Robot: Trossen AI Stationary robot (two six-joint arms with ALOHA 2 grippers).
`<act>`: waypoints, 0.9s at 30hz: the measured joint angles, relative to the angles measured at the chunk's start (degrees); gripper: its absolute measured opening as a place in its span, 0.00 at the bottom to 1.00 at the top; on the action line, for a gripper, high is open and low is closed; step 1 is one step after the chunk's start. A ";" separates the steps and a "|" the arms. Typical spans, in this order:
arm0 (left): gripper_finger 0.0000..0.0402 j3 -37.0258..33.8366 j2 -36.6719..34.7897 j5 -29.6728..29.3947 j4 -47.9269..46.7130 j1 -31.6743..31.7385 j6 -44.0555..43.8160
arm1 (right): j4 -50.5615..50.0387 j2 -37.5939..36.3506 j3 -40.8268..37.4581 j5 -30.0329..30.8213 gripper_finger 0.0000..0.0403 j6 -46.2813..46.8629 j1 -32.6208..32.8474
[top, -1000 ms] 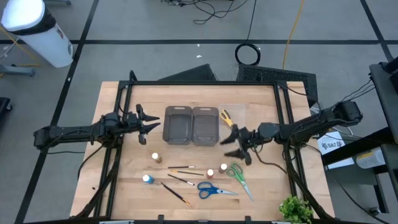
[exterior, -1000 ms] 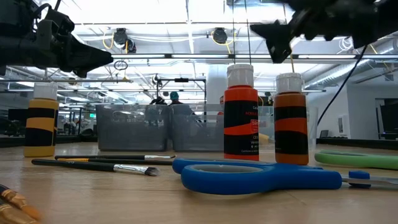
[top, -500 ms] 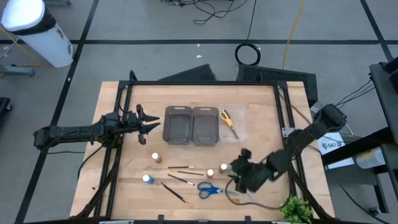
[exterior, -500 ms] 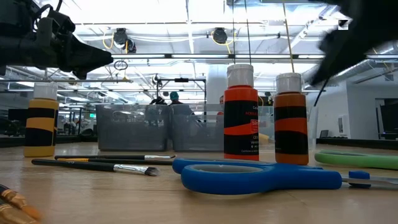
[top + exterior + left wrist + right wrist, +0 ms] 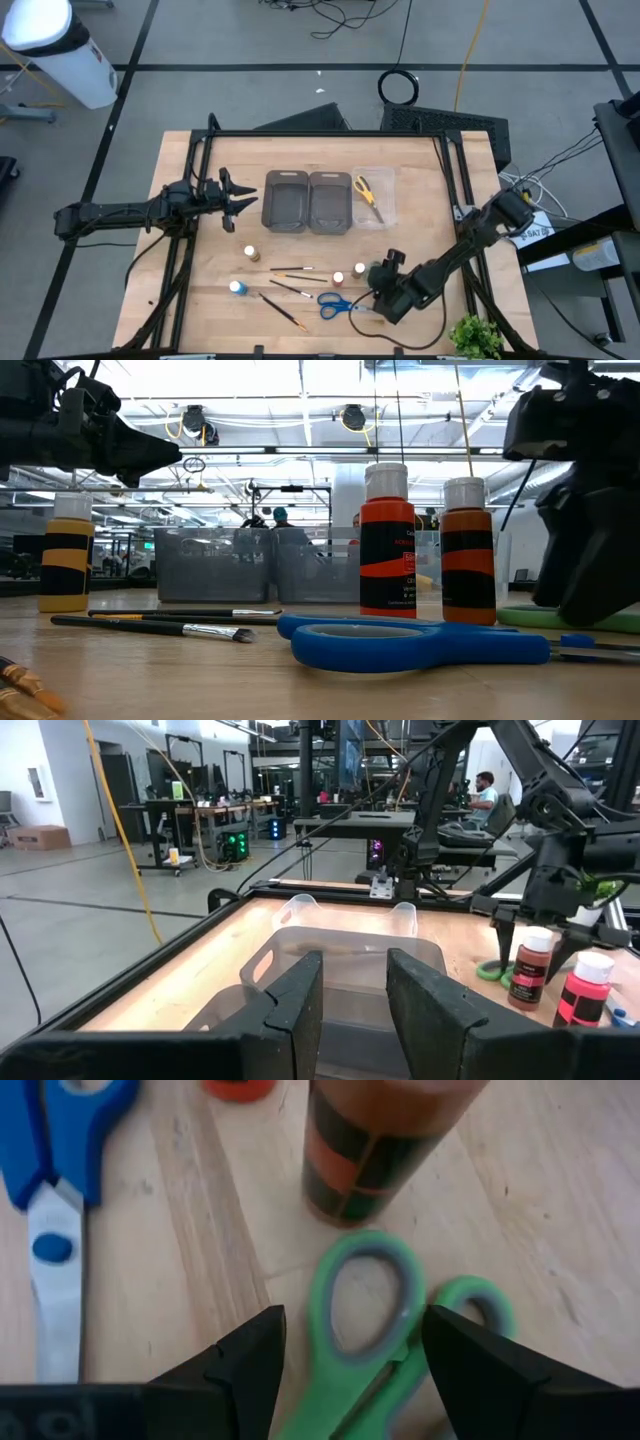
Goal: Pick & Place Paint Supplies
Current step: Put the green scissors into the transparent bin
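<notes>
My right gripper (image 5: pixel 352 1332) is open and points down over the green scissors' handle loops (image 5: pixel 370 1295), which lie flat on the table. One finger stands on either side of the larger loop, and no touch shows. In the high view the right gripper (image 5: pixel 384 288) hides those scissors. Beside them stand the brown-orange bottle (image 5: pixel 385 1135) and the orange bottle (image 5: pixel 387 540). The blue scissors (image 5: pixel 343 305) and several brushes (image 5: pixel 290 288) lie flat nearby. The yellow scissors (image 5: pixel 365 190) lie in the clear tray. My left gripper (image 5: pixel 240 200) hovers open, left of the grey trays.
Two grey trays (image 5: pixel 307 201) sit mid-table, with the clear tray (image 5: pixel 375 195) to their right. A brown bottle (image 5: pixel 250 253) and a blue bottle (image 5: pixel 237 288) stand left of the brushes. A black frame (image 5: pixel 455 180) rims the table. A small plant (image 5: pixel 473 337) sits at the near right corner.
My right gripper has swung from beside the clear tray toward the table's near edge. It has tipped to point down and dropped low over the green scissors. The left arm has kept still, and no object has moved.
</notes>
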 joint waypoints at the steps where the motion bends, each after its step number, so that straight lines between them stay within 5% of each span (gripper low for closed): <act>1: 0.31 0.00 -0.02 0.00 0.00 0.00 -0.02 | -0.01 0.58 0.07 0.33 0.55 0.97 -0.03; 10: 0.31 0.00 0.00 0.00 0.00 0.02 -0.04 | -1.91 4.46 -0.04 -1.76 0.51 11.23 -0.55; 27: 0.31 0.00 -0.01 0.00 -0.02 0.00 -0.04 | -5.91 5.43 -0.15 -7.16 0.40 11.74 -0.99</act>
